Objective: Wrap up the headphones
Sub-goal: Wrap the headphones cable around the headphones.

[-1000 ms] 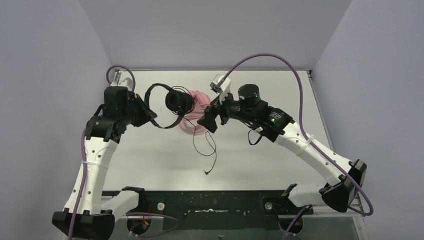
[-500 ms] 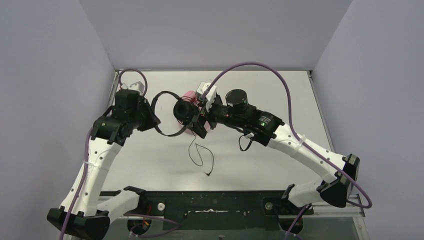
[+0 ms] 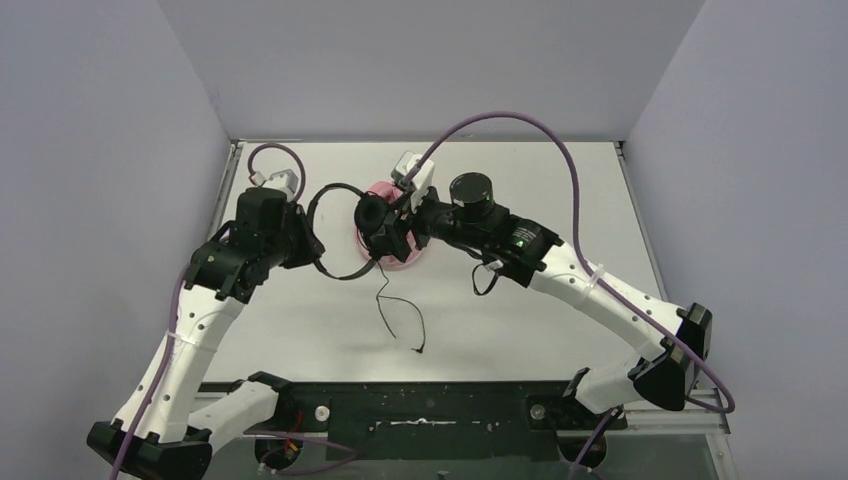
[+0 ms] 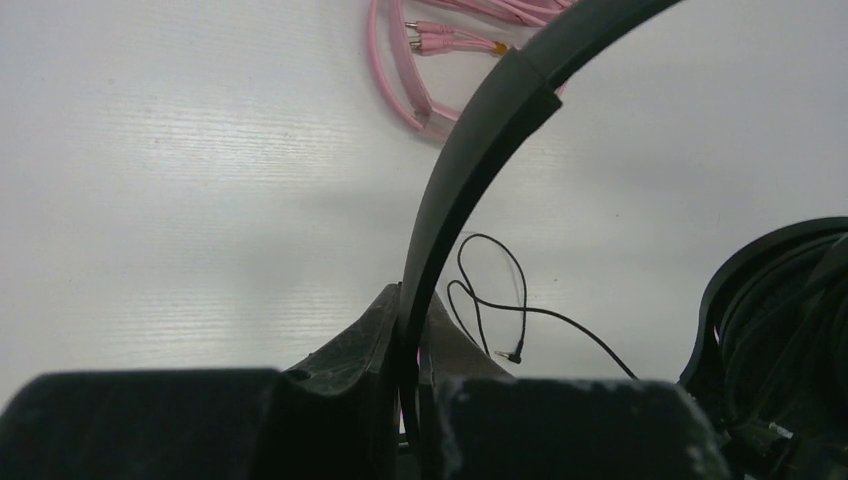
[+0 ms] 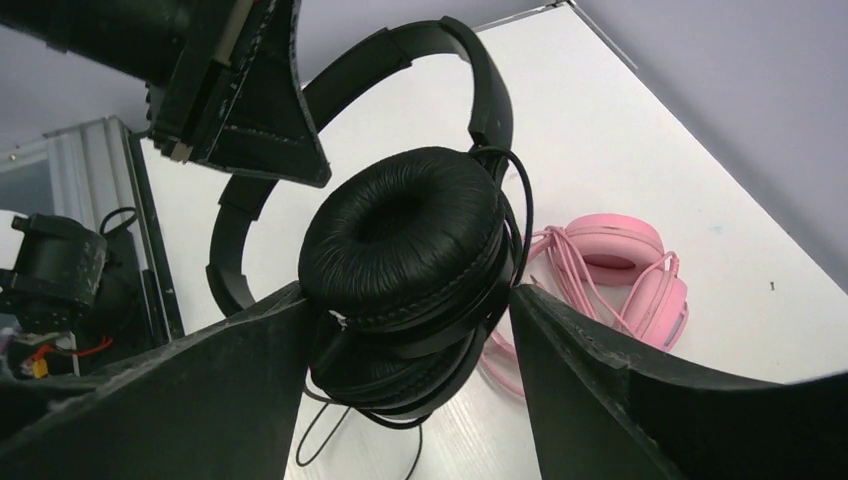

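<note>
Left gripper [image 4: 410, 352] is clamped shut on the headband [image 4: 450, 170] of the black headphones [image 5: 400, 230], holding them above the table [image 3: 590, 190]. A second ago the right gripper [image 5: 405, 290] stood to their right; now its fingers straddle the stacked earcups, wide apart and narrower than before. I cannot tell if they press. The thin black cable [image 3: 395, 310] trails in a smaller loop. The pink headphones [image 5: 620, 260] lie just behind, on the table.

The black padded headphones [image 3: 371, 214] hang over the tabletop [image 3: 520, 320], left gripper [image 3: 316, 250] on their left, right gripper [image 3: 392, 236] on their right. The pink padded headphones [image 5: 622, 256] lie just behind, underneath.
</note>
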